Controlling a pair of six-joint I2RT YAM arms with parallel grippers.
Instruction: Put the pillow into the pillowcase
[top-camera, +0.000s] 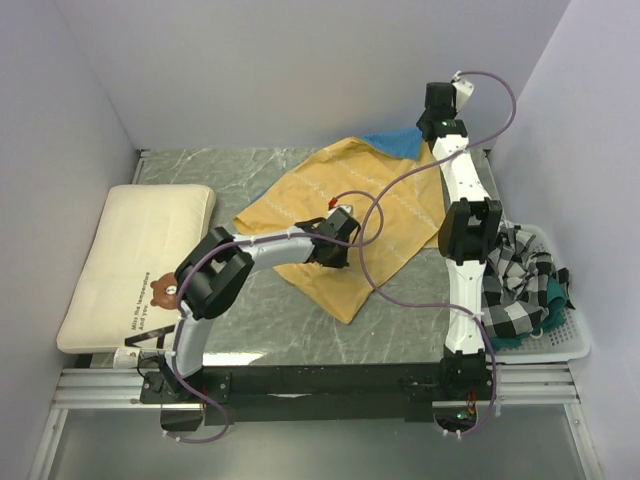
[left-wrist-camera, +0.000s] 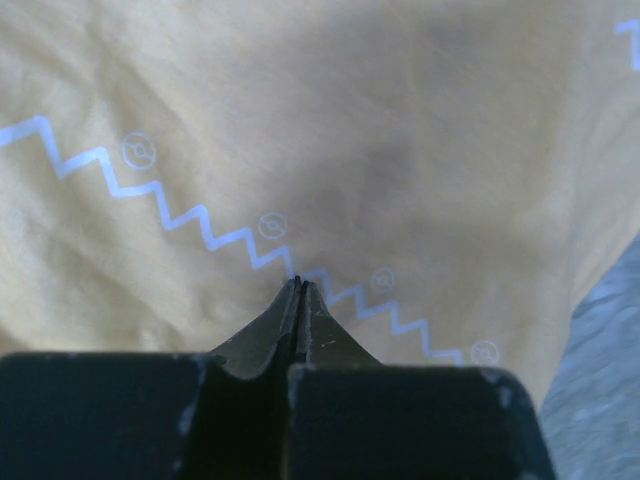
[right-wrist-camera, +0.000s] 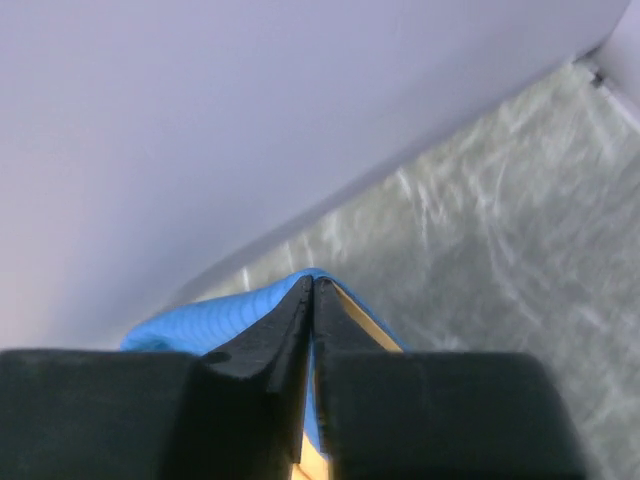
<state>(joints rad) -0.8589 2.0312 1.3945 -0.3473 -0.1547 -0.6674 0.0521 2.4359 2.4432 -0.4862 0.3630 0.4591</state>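
Early stage, nothing inside yet: pillowcase (top-camera: 330, 215) lies rumpled mid-table (top-camera: 250, 165), mustard w/ pale zigzags, blue corner at far right. Pillow (top-camera: 135, 260), cream, quilted, bear print, sits apart at left. My right end effector (right-wrist-camera: 313, 282) pinches the blue corner. My left end effector (left-wrist-camera: 301, 285) is pressed together at the yellow cloth; can't tell if it's caught a fold.

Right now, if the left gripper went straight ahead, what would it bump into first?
The pillowcase. The left gripper points its shut tips straight at the yellow zigzag cloth, and they seem to touch it, though depth is hard to judge.
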